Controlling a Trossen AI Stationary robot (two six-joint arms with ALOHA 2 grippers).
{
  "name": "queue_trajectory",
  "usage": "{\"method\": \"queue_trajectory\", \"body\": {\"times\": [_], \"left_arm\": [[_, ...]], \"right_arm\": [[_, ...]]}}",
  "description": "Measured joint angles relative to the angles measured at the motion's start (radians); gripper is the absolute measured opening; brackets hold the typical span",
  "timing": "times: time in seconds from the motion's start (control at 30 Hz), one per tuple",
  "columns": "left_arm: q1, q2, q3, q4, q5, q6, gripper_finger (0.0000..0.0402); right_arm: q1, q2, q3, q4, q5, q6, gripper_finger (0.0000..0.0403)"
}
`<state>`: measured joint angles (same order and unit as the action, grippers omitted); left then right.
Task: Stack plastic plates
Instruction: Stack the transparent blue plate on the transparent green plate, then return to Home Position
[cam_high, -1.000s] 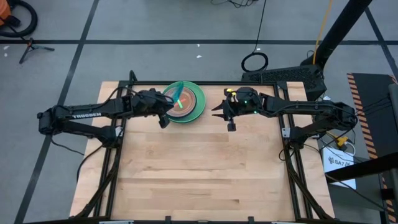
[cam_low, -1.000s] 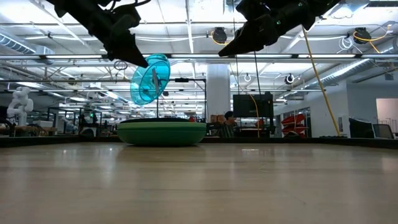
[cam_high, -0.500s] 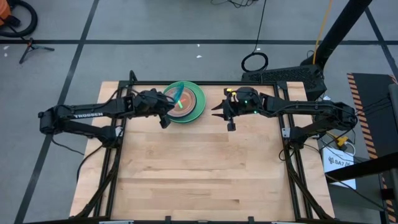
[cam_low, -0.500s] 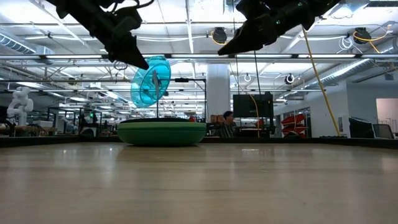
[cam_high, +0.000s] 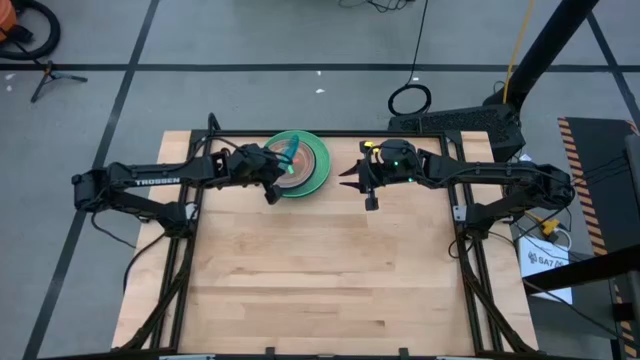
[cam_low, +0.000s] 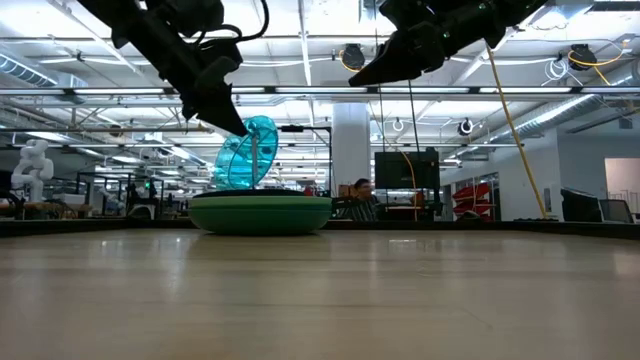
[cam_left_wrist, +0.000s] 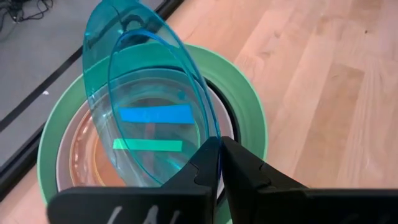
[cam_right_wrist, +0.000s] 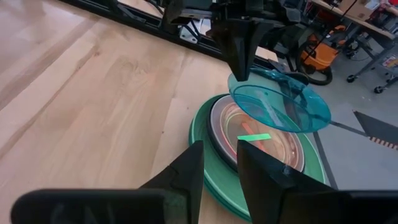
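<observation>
Blue plate (cam_low: 246, 153) lower over stack (cam_low: 260, 212), tilted on edge, rim pinched by left end effector (cam_left_wrist: 219, 155).

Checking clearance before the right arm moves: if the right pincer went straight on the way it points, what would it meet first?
Probably the stack of plates: the right pincer points at its green rim, near the blue plate that the left pincer holds. Depth is unclear.

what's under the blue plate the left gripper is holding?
Under the tilted blue plate, pinched by the left gripper, sits the stack: pinkish plate, green plate at bottom. Plates between are mostly covered.
</observation>
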<state>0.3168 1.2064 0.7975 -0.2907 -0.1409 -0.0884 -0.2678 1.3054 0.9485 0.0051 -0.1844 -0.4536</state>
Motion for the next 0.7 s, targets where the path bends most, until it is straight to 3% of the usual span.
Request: {"method": "queue_trajectory", "body": {"times": [0.13,0.43,0.7], "left_arm": [[0.001,0.0,0.0,-0.005,0.002,-0.014,0.0035],[0.001,0.0,0.0,-0.005,-0.013,-0.052,0.0129],[-0.041,-0.053,0.0,-0.093,-0.034,-0.042,0.014]], "right_arm": [[0.0,0.0,0.0,0.006,0.0,0.0,0.0089],[0.0,0.0,0.0,0.006,0.0,0.005,0.0089],[0.0,0.0,0.0,-0.016,-0.002,0.007,0.0089]]}}
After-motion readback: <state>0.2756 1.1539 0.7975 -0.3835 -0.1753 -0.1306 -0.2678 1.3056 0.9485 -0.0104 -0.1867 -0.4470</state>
